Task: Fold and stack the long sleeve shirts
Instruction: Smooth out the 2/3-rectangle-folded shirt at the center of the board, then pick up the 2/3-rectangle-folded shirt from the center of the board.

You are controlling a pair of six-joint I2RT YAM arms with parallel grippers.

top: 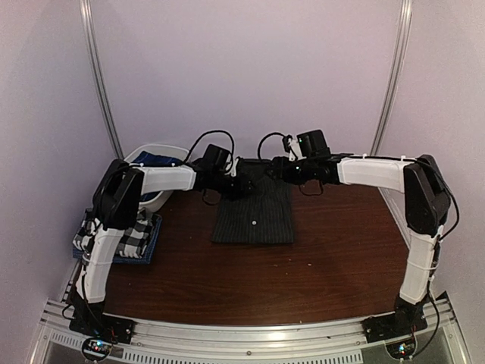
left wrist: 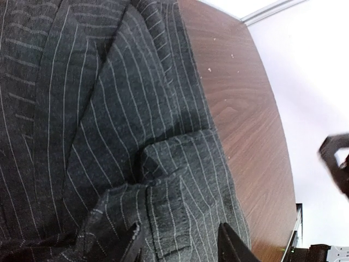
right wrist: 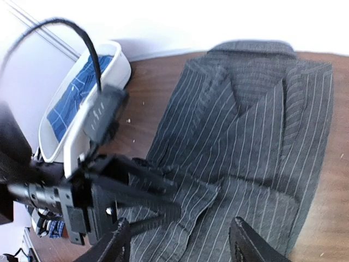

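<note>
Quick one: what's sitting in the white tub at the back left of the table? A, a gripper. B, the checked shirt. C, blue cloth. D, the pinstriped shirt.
C: blue cloth shows inside the white tub, while the pinstriped shirt lies mid-table and the checked shirt sits at the left edge.

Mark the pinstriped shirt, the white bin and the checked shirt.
Pinstriped shirt (top: 254,216), top view, middle of its folded front.
White bin (right wrist: 121,68), right wrist view, on its outer wall.
Checked shirt (top: 142,234), top view, on its exposed right part.
</note>
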